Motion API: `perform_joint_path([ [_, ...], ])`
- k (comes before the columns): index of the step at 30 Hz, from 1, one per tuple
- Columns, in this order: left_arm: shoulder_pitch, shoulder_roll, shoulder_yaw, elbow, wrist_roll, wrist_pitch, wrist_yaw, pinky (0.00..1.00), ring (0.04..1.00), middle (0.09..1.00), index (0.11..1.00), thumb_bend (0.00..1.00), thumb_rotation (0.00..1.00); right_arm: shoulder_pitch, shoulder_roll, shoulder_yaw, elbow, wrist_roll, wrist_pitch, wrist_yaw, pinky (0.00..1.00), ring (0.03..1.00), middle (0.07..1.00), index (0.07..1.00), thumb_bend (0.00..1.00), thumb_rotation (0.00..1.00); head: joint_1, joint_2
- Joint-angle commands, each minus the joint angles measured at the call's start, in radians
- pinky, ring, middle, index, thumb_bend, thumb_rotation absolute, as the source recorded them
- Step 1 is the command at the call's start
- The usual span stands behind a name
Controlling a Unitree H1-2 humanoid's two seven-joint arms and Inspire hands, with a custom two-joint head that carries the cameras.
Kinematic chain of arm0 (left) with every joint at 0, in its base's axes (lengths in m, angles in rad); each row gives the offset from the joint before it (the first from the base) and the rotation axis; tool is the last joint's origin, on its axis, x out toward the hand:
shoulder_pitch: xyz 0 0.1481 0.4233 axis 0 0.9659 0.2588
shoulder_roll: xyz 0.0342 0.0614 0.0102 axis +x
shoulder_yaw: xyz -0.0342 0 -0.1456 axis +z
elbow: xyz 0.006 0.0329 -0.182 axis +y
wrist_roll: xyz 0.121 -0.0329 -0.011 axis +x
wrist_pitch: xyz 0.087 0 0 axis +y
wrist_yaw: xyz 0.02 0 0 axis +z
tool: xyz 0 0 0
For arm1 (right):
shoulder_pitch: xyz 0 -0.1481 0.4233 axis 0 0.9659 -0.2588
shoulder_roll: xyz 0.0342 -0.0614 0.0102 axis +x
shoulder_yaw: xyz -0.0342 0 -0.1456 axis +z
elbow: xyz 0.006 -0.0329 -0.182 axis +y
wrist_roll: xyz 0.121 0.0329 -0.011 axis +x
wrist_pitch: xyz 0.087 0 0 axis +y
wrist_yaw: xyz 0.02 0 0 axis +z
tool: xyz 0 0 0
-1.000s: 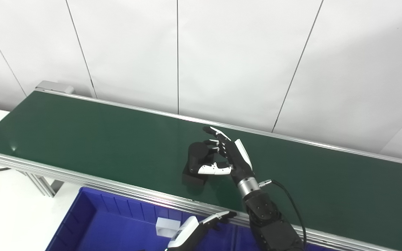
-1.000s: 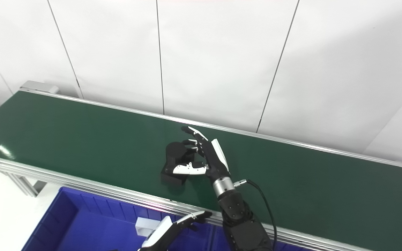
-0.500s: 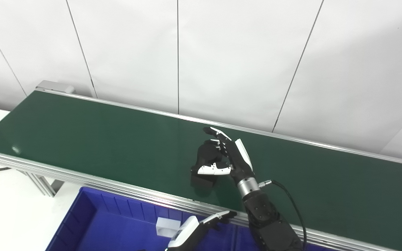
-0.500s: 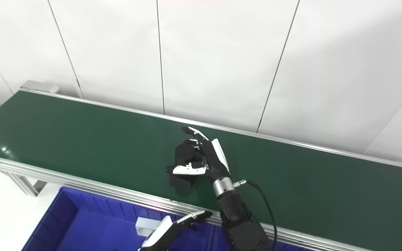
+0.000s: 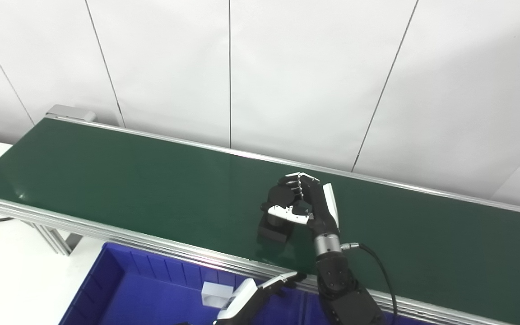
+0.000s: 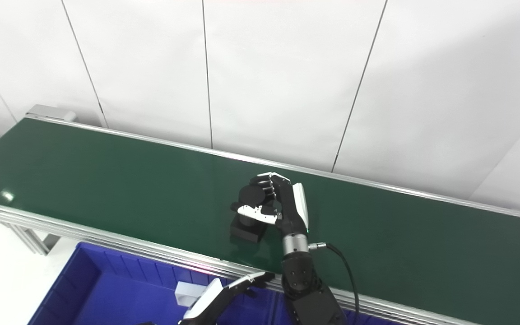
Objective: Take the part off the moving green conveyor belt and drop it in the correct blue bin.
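Note:
A black part [image 5: 279, 212], a round cylinder on a square base, sits on the green conveyor belt [image 5: 129, 176] near its middle. My right hand [image 5: 307, 203] is over the belt with its fingers curled around the cylinder and its thumb across the near side, shut on the part. The base still looks to rest on the belt. My left hand [image 5: 253, 299] is low at the bottom edge, over the blue bin [image 5: 120, 289], fingers apart and empty.
A small white block [image 5: 215, 293] lies in the blue bin below the belt's near rail [image 5: 106, 232]. A white wall stands behind the belt. A white table surface [image 5: 11, 275] is at the lower left.
The part rode rightward on the belt into my right hand. The hand's fingers went from spread open to curled around the part, and the hand shifted slightly right. The left hand stayed still.

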Motion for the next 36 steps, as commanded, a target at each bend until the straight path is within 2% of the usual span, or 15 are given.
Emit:
perform_joint_path([
  [1,-0.006,0.005,0.005,-0.035,-0.002,-0.039,0.006,0.72,0.809,0.864,0.858,1.0,0.16,-0.027,0.004,0.004,-0.028,-0.013,-0.043,-0.012,0.54,0.509,0.507,0.439,0.51,0.0,-0.001,0.002],
  [11,-0.008,0.008,0.005,-0.034,-0.003,-0.039,0.005,0.72,0.814,0.864,0.858,1.0,0.17,0.002,-0.003,-0.017,-0.086,0.012,-0.043,0.019,0.48,0.5,0.516,0.438,0.52,0.0,-0.01,0.004],
  [15,-0.004,0.009,0.01,-0.04,-0.006,-0.039,-0.001,0.72,0.816,0.864,0.856,1.0,0.16,0.025,-0.011,-0.021,-0.15,0.008,-0.043,0.023,0.45,0.496,0.518,0.439,0.52,0.0,-0.025,0.013],
  [19,0.001,0.017,0.018,-0.057,-0.002,-0.039,-0.005,0.73,0.822,0.864,0.854,1.0,0.16,0.061,-0.025,-0.022,-0.265,0.0,-0.043,0.045,0.44,0.491,0.514,0.443,0.52,0.0,-0.065,0.029],
  [25,0.004,0.037,0.033,-0.09,-0.009,-0.039,-0.018,0.75,0.827,0.863,0.853,1.0,0.16,0.135,-0.043,-0.053,-0.476,-0.006,-0.035,0.098,0.42,0.478,0.503,0.454,0.52,0.0,-0.144,0.074],
  [30,0.005,0.057,0.049,-0.123,-0.008,-0.039,-0.028,0.75,0.831,0.861,0.855,1.0,0.17,0.222,-0.056,-0.098,-0.698,0.012,0.052,0.146,0.39,0.463,0.511,0.459,0.52,0.0,-0.215,0.114],
  [33,0.012,0.066,0.064,-0.143,-0.02,-0.039,-0.049,0.76,0.838,0.866,0.86,1.0,0.17,0.279,-0.06,-0.127,-0.81,0.026,0.094,0.166,0.4,0.476,0.509,0.454,0.52,0.0,-0.242,0.119],
  [36,0.019,0.072,0.08,-0.157,-0.043,-0.039,-0.076,0.77,0.839,0.863,0.855,1.0,0.17,0.339,-0.07,-0.153,-0.892,0.03,0.106,0.182,0.4,0.476,0.513,0.452,0.52,0.0,-0.269,0.124],
])
